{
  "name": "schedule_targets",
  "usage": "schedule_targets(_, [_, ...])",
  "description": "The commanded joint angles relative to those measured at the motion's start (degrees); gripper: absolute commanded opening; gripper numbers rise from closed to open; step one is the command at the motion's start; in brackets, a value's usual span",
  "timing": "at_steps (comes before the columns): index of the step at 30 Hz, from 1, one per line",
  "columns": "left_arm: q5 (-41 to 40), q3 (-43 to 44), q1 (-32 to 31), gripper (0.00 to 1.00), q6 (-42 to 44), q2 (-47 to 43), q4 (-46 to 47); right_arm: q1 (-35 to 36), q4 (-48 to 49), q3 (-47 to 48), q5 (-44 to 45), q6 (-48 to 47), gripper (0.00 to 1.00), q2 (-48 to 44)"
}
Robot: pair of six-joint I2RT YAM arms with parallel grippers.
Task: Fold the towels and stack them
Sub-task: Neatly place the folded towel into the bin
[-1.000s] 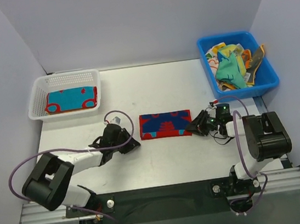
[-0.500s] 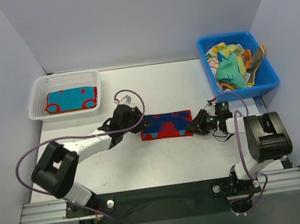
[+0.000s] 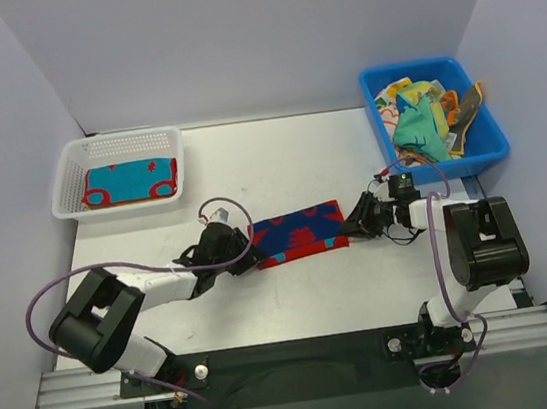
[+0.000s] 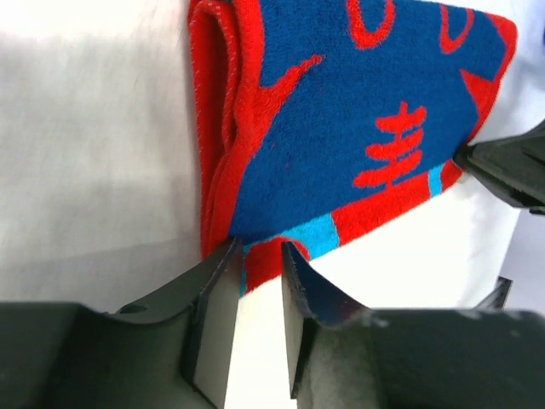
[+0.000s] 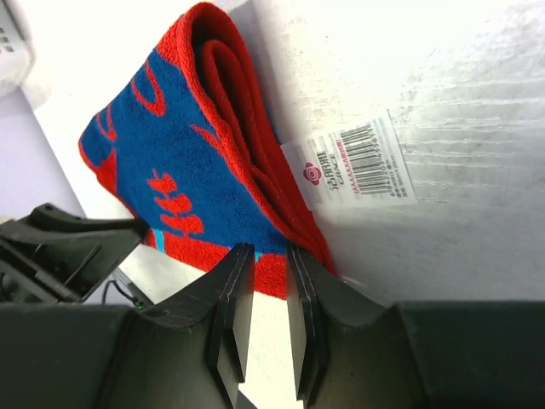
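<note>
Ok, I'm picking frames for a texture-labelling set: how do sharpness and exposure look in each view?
Left wrist: red-and-blue towel weave sharp, left fingers near the lens soft, table partly blown out white. Right wrist: barcode label crisp, streaky glare on the table. Top external: even light, soft shadows, no blur.

The widest open stretch is the bare table (image 3: 278, 159) behind the folded red-and-blue towel (image 3: 298, 234), running between the white mesh basket (image 3: 64, 187) at back left and the blue bin (image 3: 455, 165) at back right. Both short ends of that towel are blocked: the left gripper (image 3: 248, 258) sits at one and the right gripper (image 3: 350, 227) at the other. A purple cable loop (image 3: 221, 204) arches just behind the left wrist. The near strip in front of the towel looks passable, though both arms crowd its sides. Crumpled towels (image 3: 422, 124) heap the bin to its rim
</note>
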Motion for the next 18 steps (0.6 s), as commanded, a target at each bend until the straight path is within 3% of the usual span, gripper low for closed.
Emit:
schedule_targets(1, [-3.13,-3.89,-0.97,0.38,-1.92,-6.01,-4.98,0.13,-7.33,3.78,5.72,-6.14,0.23,0.13])
schedule_targets(6, [-8.22,-0.38,-3.35,0.57,0.70,-17.68,-13.32,6.18,-14.36,8.36,10.45,-12.82,0.25,-7.49])
schedule_targets(11, [-15.69,7.95,-1.86,0.85,5.97,-26.23,-28.49,16.11,-19.99,12.93,18.36,-20.54,0.55,-14.28])
schedule_targets(14, [-15.62,11.83,4.18,0.94,11.86,-27.56,-36.94,24.72,-22.10,15.83,25.21,-24.32,0.65,-16.13])
schedule_targets(18, [-5.89,13.25,17.45,0.97,19.67,-27.39,-42.15,37.90,-24.12,20.31,32.16,-32.31,0.67,-12.38])
